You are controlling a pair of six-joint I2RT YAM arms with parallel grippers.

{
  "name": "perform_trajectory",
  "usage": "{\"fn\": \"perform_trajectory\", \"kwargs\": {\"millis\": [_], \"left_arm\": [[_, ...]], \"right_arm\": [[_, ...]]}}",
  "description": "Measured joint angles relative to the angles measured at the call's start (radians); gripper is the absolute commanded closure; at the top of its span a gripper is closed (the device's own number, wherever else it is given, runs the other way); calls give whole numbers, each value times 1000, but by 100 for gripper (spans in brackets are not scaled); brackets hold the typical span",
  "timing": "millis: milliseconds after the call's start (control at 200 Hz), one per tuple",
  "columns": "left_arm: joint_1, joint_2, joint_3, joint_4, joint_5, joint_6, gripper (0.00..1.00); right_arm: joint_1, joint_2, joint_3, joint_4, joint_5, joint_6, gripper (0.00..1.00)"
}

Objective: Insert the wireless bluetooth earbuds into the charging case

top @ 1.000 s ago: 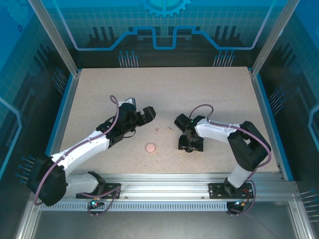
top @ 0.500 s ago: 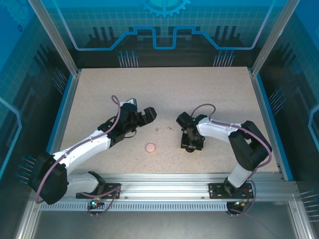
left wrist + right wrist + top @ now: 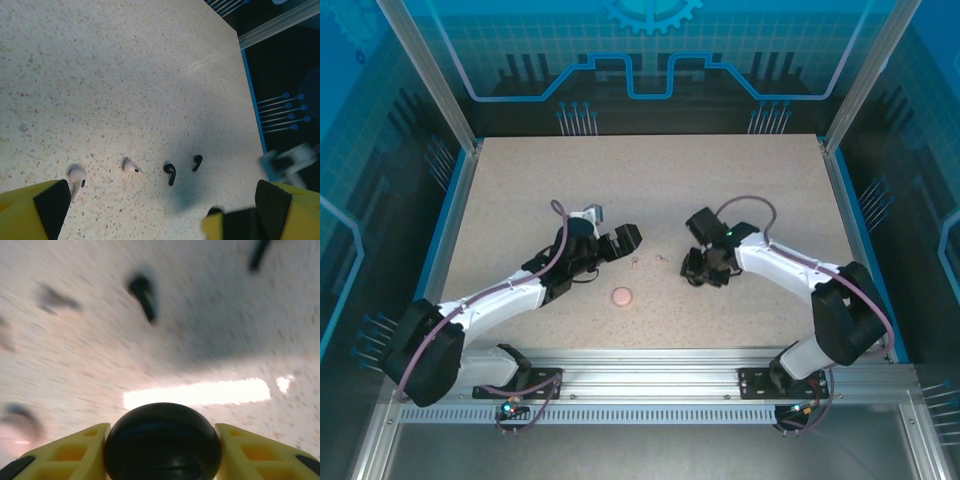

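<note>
The table (image 3: 650,180) is pale with tiny dark specks. Blue walls (image 3: 650,60) stand around it. A shiny metal rail (image 3: 650,368) runs along its near edge.

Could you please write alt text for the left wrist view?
Two pale pinkish-white stemmed earbuds and two black stemmed earbuds lie in a loose row on a speckled beige tabletop. The left gripper is wide open, its black-padded yellow fingers framing them from the bottom corners.
</note>
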Motion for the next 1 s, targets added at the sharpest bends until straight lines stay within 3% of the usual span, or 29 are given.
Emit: {"fn": "perform_trajectory", "kwargs": {"millis": [220,350,650,1000], "left_arm": [[-15,50,-78,242,61,-24,3],[-51,121,-74,355,83,-20,15],[-85,319,3,526,89,-23,43],[-85,443,140,602,77,-24,53]], "right_arm": [[-127,70,246,89,-98,145,60],[-140,174,340,146,-161,244,60],[-132,245,365,192,-237,407,59],[-116,208,337,218,-246,451,59]]}}
